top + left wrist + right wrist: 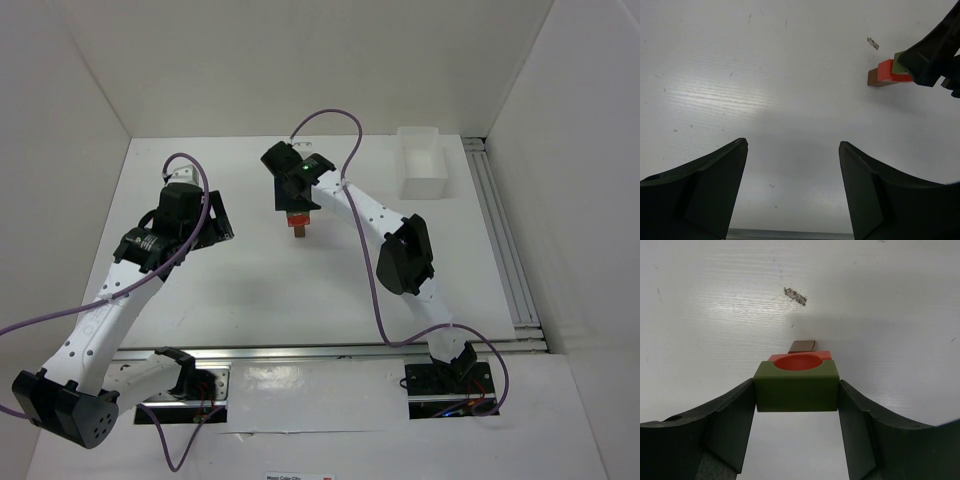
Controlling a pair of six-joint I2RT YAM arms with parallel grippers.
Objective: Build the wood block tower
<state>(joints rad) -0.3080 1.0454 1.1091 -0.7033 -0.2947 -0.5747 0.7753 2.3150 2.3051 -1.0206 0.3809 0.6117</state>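
The green block is clamped between the two fingers of the right gripper, its round notch facing down; it rests on the red block, which lies on the brown block; this stack stands mid-table, nearer the far edge; the left gripper hangs spread and empty toward the left edge; a white bin sits in the far right corner.
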